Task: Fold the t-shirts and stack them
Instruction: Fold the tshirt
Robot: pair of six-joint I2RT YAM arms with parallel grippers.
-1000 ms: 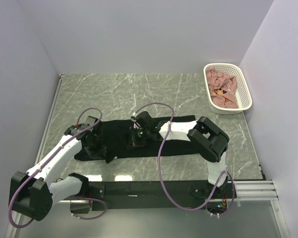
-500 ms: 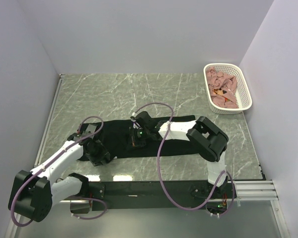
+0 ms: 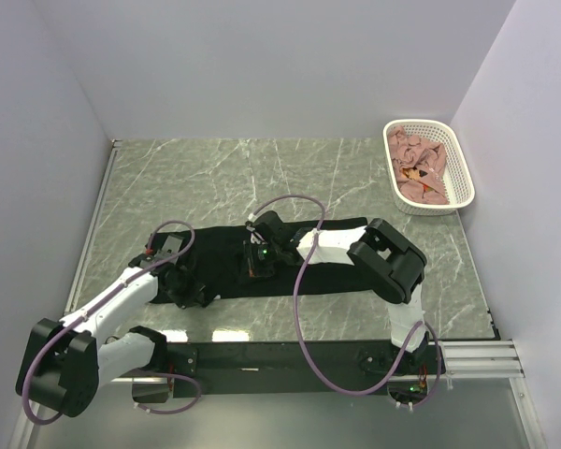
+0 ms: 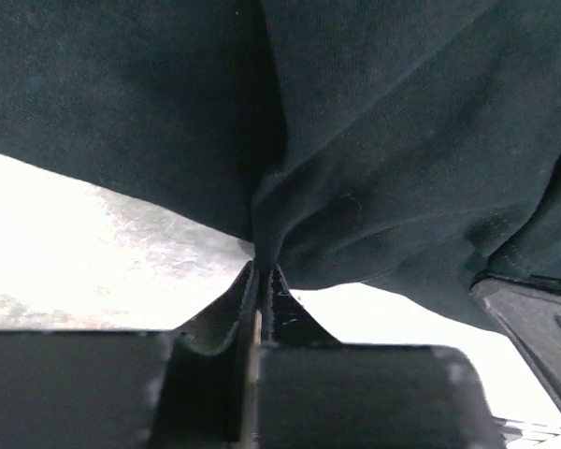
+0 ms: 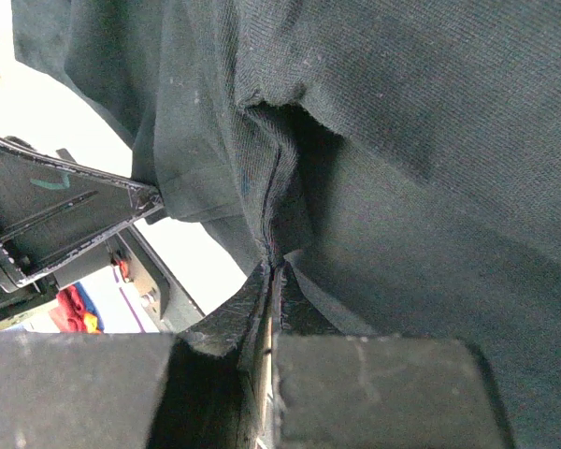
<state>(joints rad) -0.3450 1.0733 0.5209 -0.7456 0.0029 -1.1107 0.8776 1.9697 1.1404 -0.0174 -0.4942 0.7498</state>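
A black t-shirt [image 3: 332, 257] lies as a long band across the middle of the table. My left gripper [image 3: 189, 285] is low at its left end, shut on a pinched fold of the black cloth [image 4: 393, 140]; in the left wrist view the left gripper [image 4: 262, 271] has cloth rising from its tips. My right gripper [image 3: 259, 260] sits on the shirt's middle, shut on a seam fold of the same shirt [image 5: 430, 140], and the right gripper's tips [image 5: 273, 267] press together round it. Pink t-shirts [image 3: 419, 164] lie crumpled in the basket.
A white lattice basket [image 3: 464, 180] stands at the back right against the right wall. Bare green marble table [image 3: 215, 178] stretches behind the shirt. White walls close in the left, back and right sides. Purple cables loop over both arms.
My left gripper lowered, slightly open, at the shirt's left end, then shut on the cloth. The shirt's left end has drawn in. The right gripper stayed put.
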